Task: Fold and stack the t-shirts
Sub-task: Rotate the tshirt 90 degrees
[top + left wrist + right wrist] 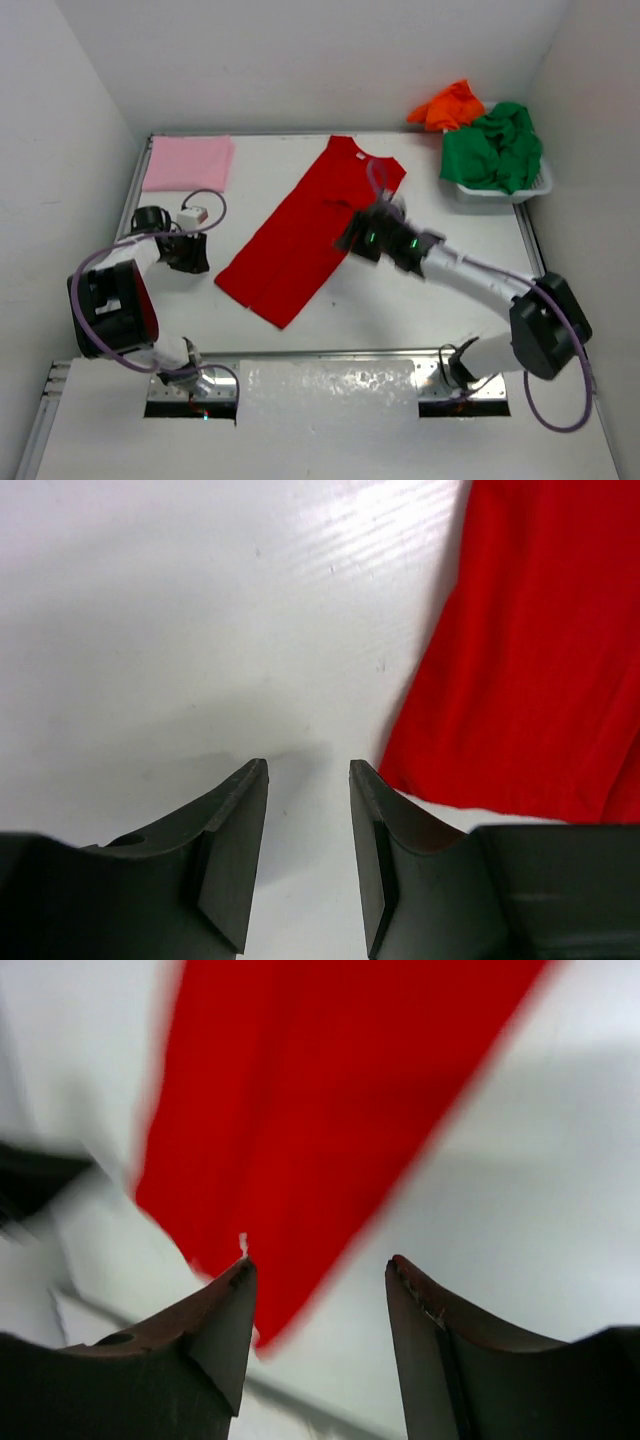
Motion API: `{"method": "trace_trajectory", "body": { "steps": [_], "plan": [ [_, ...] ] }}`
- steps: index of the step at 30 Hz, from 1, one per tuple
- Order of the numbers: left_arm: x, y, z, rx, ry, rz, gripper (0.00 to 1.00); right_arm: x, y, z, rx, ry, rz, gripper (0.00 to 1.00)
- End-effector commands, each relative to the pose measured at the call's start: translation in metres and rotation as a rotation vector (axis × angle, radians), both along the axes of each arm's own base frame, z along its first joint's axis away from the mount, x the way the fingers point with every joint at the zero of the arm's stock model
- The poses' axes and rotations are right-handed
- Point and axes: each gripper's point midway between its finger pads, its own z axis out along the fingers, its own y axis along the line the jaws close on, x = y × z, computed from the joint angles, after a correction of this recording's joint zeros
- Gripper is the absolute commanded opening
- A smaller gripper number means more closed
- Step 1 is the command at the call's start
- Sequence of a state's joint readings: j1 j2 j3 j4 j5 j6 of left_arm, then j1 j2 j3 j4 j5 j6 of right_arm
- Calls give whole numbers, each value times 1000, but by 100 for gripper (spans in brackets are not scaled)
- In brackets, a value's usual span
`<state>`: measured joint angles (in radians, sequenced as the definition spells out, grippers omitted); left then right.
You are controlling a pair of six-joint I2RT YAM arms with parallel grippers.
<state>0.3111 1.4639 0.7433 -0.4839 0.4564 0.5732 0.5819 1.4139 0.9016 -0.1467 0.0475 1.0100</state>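
A bright red t-shirt (305, 235), folded into a long strip, lies diagonally across the middle of the table. A light pink t-shirt (188, 162) lies folded flat at the far left corner. A green t-shirt (495, 148) fills the basket, with an orange t-shirt (447, 105) hanging over its far rim. My right gripper (356, 234) hovers over the red strip's right edge; in its blurred wrist view the jaws (320, 1263) stand open and empty above the red t-shirt (300, 1110). My left gripper (190, 252) rests left of the shirt, open (308, 768) over bare table, the red t-shirt (540, 660) to its right.
A white mesh basket (505, 192) stands at the far right corner. White walls close the table on the left, back and right. A metal rail with a pale mat (330, 392) runs along the near edge between the arm bases.
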Motion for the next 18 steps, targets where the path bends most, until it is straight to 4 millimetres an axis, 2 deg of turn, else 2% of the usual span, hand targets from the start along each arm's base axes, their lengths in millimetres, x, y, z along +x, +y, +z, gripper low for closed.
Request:
{"method": "trace_trajectory", "body": {
  "steps": [1,2,4,5,8,12,13,18],
  "plan": [
    [32,-1,36,-34,-154,35,37,-71,29,-56,109,186,-100,52],
    [34,-2,39,-39,-167,33,37,-93,47,-60,126,197,-53,52],
    [35,-2,42,-36,-191,28,37,-107,66,-69,155,223,-40,52],
    [34,-2,43,-30,-197,27,37,-121,78,-73,138,225,-3,52],
    [35,-1,47,-20,-219,29,37,-138,106,-85,134,249,31,52],
    [34,-6,59,-36,-249,9,37,-143,123,-101,154,266,-1,52],
    [33,-7,61,-37,-253,6,37,-144,123,-109,143,278,-12,52],
    [34,-7,69,-25,-282,1,37,-145,134,-125,128,317,-33,55]
  ]
}}
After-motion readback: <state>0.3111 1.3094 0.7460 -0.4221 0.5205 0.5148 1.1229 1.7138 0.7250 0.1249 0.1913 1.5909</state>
